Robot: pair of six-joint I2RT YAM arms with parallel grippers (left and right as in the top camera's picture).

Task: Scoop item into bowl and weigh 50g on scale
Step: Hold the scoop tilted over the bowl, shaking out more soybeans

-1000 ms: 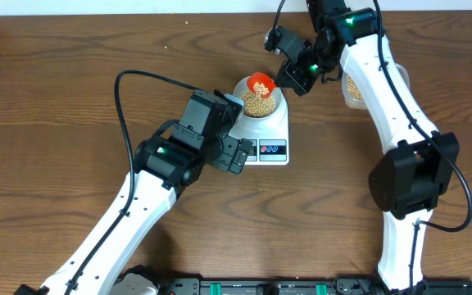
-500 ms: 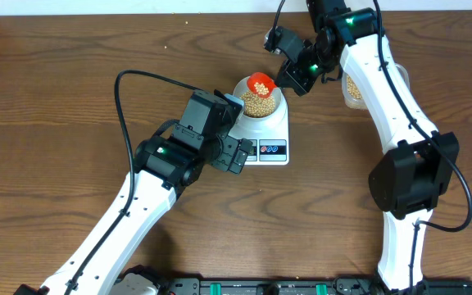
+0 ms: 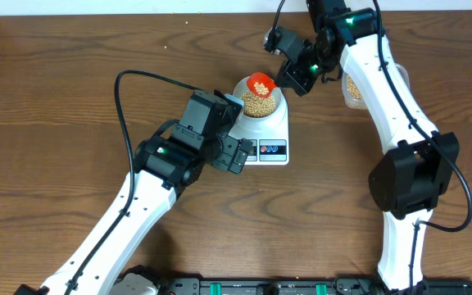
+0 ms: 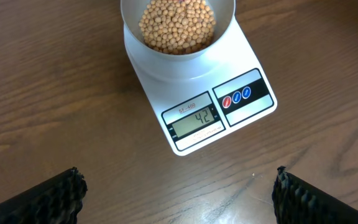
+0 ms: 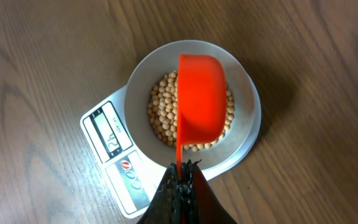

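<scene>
The right tool (image 5: 182,186) is clenched on the thin handle of a round orange plastic scoop (image 5: 202,102). The scoop hangs tilted over the small round white bowl (image 5: 246,93), and a few beans show in its cup from overhead. The bowl stands on the flat white rectangular digital scale (image 4: 151,74), which lies on the brown wooden tabletop (image 3: 72,82). Small round beige-tan beans (image 4: 178,25) lie heaped inside the bowl. The scale's grey display (image 4: 194,118) reads 42 (the coloured round buttons (image 4: 237,96) sit just beside it). The left tool (image 4: 179,196) is released, its black fingers spread wide, and it hovers above the tabletop near the scale's front edge, touching nothing.
</scene>
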